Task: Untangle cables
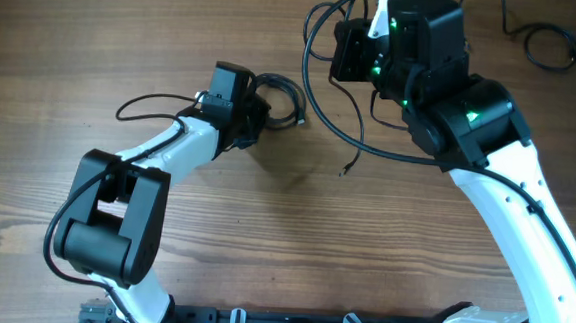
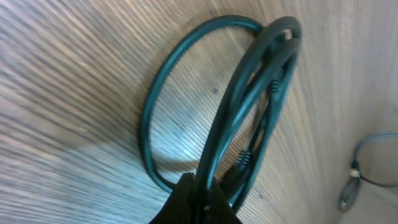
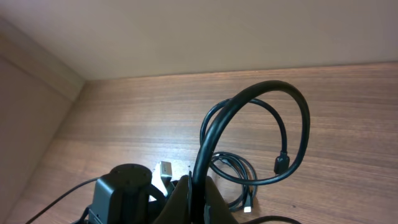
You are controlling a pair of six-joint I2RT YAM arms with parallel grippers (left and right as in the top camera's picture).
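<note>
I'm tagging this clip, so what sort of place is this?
Likely a robotics lab bench: a wooden table, a left arm and a right arm working over it, and thin black cables.

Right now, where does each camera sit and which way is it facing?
Overhead: above the table, looking straight down; left arm and right arm show.
Left wrist: on that left arm, looking down past the left gripper, shut on the coiled cable.
Right wrist: on the raised right arm, looking across toward the wall; right gripper holds a looped cable.
Shared: all three show the coiled cable.
</note>
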